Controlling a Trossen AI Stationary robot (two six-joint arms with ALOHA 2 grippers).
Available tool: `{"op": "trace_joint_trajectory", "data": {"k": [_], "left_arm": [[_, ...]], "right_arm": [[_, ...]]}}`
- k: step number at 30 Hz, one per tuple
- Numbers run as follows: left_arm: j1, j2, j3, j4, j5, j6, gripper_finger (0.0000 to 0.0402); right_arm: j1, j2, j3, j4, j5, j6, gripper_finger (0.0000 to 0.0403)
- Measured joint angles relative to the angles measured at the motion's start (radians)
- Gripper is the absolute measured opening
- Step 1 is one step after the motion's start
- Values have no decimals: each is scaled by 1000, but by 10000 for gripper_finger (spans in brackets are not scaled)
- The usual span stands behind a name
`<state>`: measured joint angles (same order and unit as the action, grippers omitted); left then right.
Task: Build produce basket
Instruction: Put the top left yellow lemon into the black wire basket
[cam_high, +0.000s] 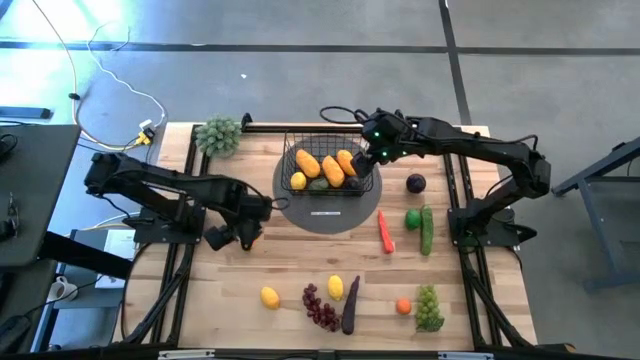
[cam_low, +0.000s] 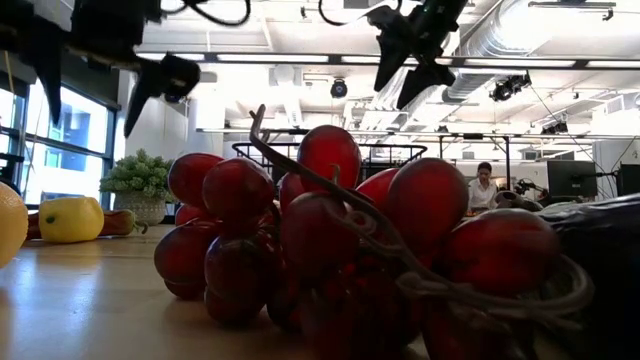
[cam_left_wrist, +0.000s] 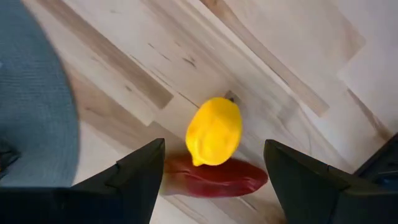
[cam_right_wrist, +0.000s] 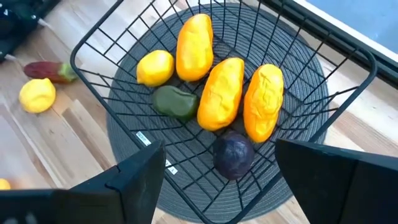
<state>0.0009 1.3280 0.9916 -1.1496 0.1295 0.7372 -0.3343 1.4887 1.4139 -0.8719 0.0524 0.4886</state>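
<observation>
High view: right gripper (cam_high: 372, 160) hovered open over basket (cam_high: 300, 150) holding three mangoes (cam_high: 333, 170); left gripper (cam_high: 232, 238) open above table (cam_high: 230, 300), left of basket.

Table (cam_high: 230, 290): pale wooden planks, smooth, light sheen. Basket (cam_right_wrist: 112, 37): thin black metal wire, on a round dark grey disc (cam_right_wrist: 124, 134) of ribbed, woven-looking matt weave. Red grapes (cam_low: 330, 240): glossy plastic; mangoes (cam_right_wrist: 222, 93): orange, dimpled, slightly rough skin; lemon (cam_left_wrist: 214, 131): yellow, matt.

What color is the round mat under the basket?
Dark grey. The round mat under the basket shows best in the right wrist view.
</observation>
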Motion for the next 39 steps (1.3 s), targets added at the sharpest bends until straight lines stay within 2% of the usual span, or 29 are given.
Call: {"op": "trace_joint_trajectory", "data": {"k": [14,18,33,36,39], "left_arm": [[-69,229,0,11,-69,-4,261],[-75,285,0,39,-133,-65,261],[-95,415,0,82,-160,-120,261],[-95,425,1,84,-197,-147,250],[-95,426,1,84,-201,-153,223]], "right_arm": [[0,0,0,-10,0,-45,282],[0,0,0,-11,0,-45,282],[0,1,0,-11,0,-52,282],[0,1,0,-15,0,-52,282],[0,1,0,-15,-1,-52,282]]}}
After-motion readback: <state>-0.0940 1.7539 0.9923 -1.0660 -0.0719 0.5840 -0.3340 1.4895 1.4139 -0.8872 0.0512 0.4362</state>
